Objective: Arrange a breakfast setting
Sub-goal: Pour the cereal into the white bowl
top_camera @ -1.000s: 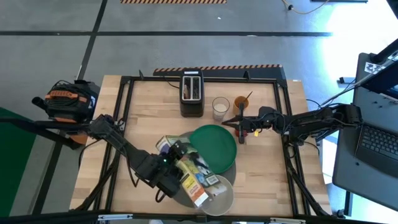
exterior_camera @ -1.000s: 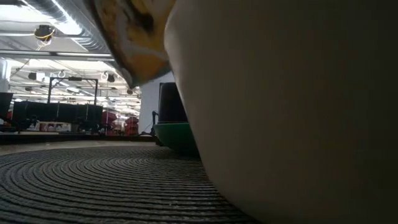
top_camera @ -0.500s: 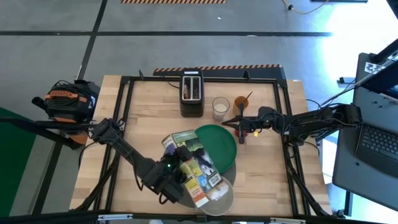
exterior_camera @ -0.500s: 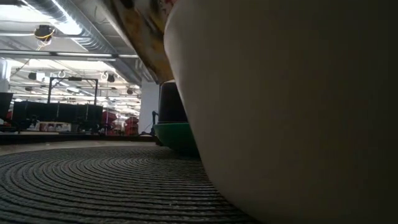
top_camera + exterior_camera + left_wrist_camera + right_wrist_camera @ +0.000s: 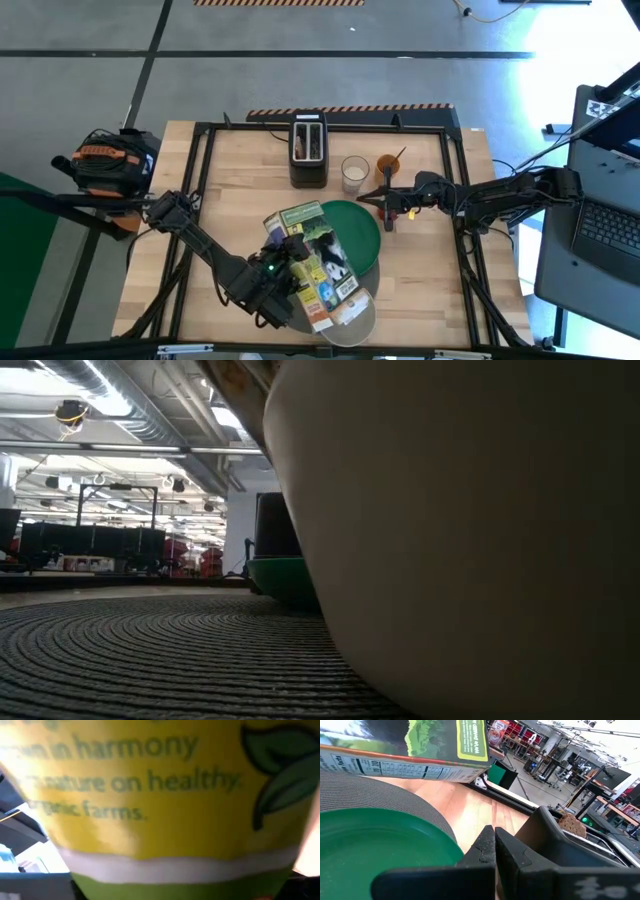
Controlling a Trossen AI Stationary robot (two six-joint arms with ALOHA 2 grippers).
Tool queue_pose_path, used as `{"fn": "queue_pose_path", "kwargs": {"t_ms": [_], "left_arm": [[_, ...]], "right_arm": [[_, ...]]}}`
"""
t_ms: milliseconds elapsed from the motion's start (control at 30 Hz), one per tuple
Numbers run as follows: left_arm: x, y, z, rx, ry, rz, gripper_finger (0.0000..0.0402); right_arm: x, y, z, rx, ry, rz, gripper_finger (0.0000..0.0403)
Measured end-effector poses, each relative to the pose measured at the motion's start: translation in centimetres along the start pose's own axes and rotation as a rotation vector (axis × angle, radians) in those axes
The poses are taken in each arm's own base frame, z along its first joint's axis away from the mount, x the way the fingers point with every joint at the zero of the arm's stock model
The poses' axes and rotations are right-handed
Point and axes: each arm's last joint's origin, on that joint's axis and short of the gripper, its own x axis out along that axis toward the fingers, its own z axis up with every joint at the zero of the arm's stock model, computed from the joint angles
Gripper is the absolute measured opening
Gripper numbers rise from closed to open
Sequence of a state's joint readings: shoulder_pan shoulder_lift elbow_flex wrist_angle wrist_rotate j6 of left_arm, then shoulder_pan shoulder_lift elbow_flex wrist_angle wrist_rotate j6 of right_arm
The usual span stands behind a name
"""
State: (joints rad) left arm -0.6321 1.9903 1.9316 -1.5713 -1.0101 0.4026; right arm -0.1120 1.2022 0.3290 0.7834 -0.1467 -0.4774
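Cereal box tilted over the bowl

The left gripper (image 5: 283,283), jaws clamped on the cereal box (image 5: 312,262), tips it above the pale bowl (image 5: 352,322); right gripper (image 5: 386,205), jaws together, waits beside the green plate (image 5: 358,226).

the high view looks straight down on the whole table (image 5: 240,200). the low view sits at mat (image 5: 150,660) level, pressed close against the bowl (image 5: 470,540), facing the plate (image 5: 285,578) and the room. the left wrist view is filled by the box (image 5: 150,795). the right wrist view looks low over the plate (image 5: 375,850); both see the box (image 5: 405,745).
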Motion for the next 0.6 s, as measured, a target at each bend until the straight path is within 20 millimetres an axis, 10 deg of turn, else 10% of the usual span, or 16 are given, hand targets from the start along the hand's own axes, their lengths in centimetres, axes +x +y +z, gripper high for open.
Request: {"fn": "queue_pose_path", "kwargs": {"t_ms": [600], "left_arm": [[0.35, 0.29, -0.16, 0.04, 0.025, 0.032, 0.0212]], "right_arm": [[0.0, 0.0, 0.0, 0.0, 0.0, 0.0, 0.0]]}}
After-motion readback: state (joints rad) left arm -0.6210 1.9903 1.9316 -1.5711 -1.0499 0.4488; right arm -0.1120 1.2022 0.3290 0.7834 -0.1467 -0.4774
